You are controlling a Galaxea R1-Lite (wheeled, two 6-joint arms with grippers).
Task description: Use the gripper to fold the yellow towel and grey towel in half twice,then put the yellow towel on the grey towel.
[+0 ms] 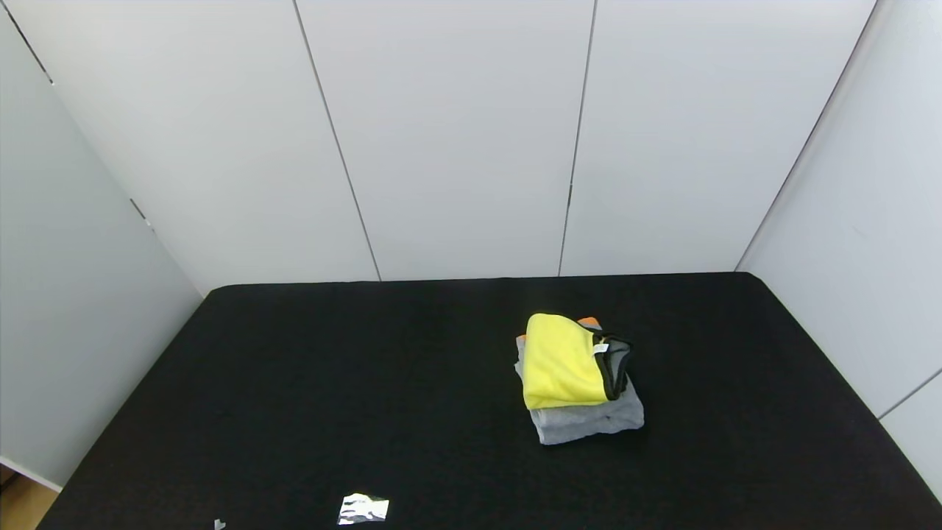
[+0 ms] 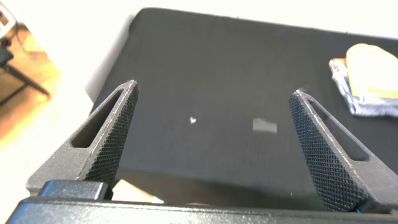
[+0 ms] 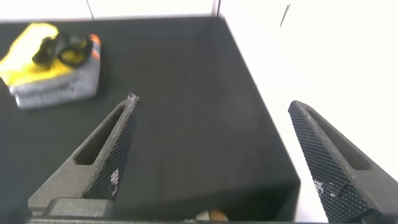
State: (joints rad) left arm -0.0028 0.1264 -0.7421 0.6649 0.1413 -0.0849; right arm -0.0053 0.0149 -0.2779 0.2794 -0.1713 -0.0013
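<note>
Left gripper (image 2: 211,134) and right gripper (image 3: 211,140) spread, empty; yellow towel (image 1: 563,362) folded atop grey towel (image 1: 589,419) toward tabletop's (image 1: 294,383) far right edge; apparently finished.

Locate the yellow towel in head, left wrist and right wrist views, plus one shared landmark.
Head view: yellow towel right of centre on the black table, folded, on the grey towel.
Left wrist view: at the frame's edge, partly cut off, beyond the open left gripper.
Right wrist view: far corner, beyond the open right gripper.
Shared landmark: the grey towel underneath.
</note>
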